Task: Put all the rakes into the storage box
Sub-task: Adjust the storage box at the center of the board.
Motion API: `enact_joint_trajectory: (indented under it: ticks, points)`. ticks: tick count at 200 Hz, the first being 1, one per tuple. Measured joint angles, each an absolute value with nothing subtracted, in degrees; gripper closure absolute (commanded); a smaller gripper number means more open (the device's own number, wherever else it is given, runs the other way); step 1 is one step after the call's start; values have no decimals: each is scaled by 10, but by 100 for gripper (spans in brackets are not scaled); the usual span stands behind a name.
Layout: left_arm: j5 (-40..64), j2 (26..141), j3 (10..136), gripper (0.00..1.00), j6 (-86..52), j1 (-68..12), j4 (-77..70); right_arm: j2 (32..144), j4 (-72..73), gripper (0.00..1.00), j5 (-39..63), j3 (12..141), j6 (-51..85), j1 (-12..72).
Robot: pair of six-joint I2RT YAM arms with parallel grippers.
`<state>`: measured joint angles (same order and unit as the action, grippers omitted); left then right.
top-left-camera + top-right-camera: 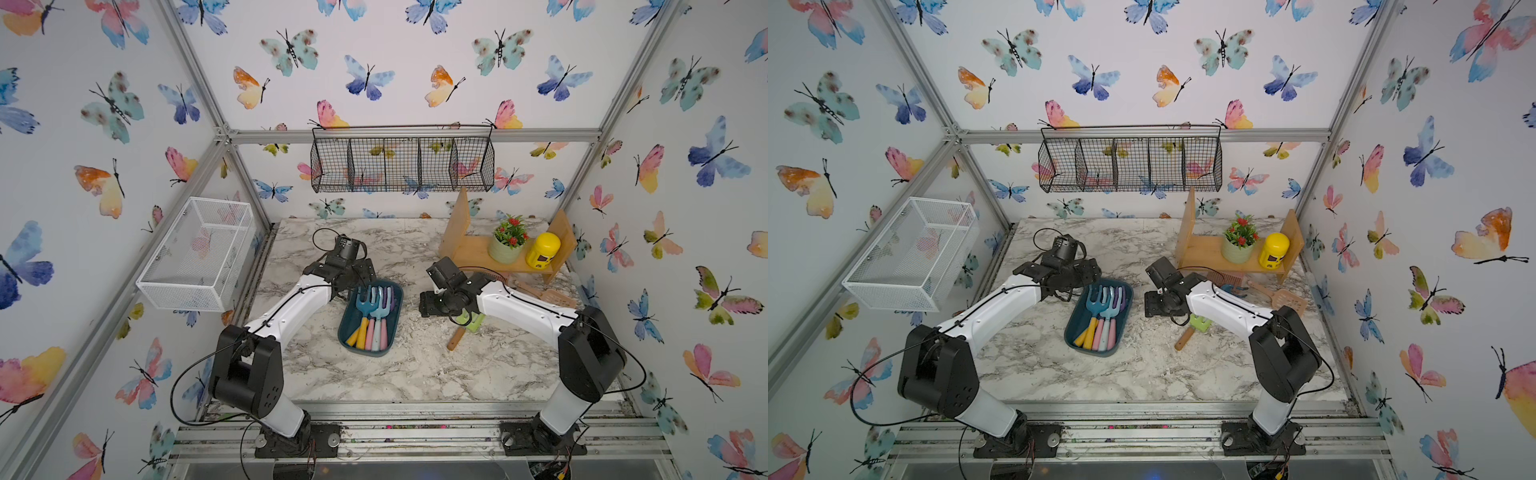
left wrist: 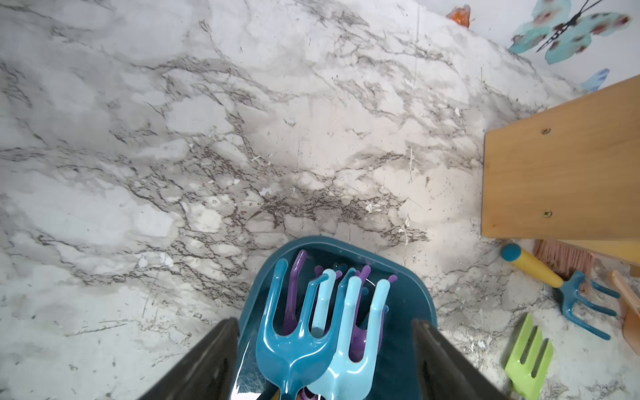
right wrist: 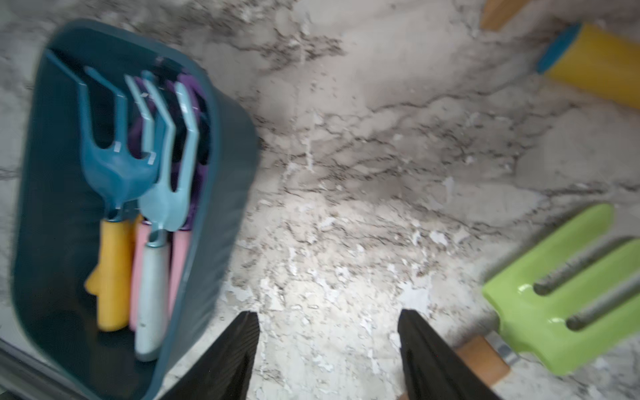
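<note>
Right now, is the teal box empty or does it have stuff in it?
Not empty. The storage box holds several toy rakes lying side by side.

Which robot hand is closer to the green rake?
Right. The right gripper sits just beside the green rake; the left gripper is over the storage box, farther off.

White walls (image 1: 399, 50) papered with watercolour butterflies enclose a small booth framed in aluminium rails (image 1: 540, 135). A marble-patterned table (image 1: 415, 365) fills the base. A black wire basket (image 1: 402, 164) hangs on the back wall and a white mesh basket (image 1: 195, 257) on the left wall. At the table's back right stands a wooden shelf (image 1: 471, 251) holding a potted plant (image 1: 508, 241) and a yellow jar (image 1: 542, 249). The light is soft and even.
</note>
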<state>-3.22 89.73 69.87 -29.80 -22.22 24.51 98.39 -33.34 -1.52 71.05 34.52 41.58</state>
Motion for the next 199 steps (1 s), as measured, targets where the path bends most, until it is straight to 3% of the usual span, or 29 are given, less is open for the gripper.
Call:
enact_joint_trajectory:
  ticks: [45, 88, 102, 144, 199]
  points:
    - [-65, 911, 678, 21, -284, -222, 260, 971, -392, 31, -43, 663, 372, 408]
    - [-83, 966, 660, 70, -270, -222, 285, 951, -402, 31, -45, 656, 386, 396]
    - [-91, 980, 656, 79, -264, -222, 295, 952, -401, 31, -45, 656, 386, 393]
    - [-93, 986, 657, 91, -260, -225, 303, 956, -399, 31, -45, 663, 386, 390]
    - [-78, 994, 667, 83, -270, -226, 307, 956, -400, 31, -45, 663, 391, 376]
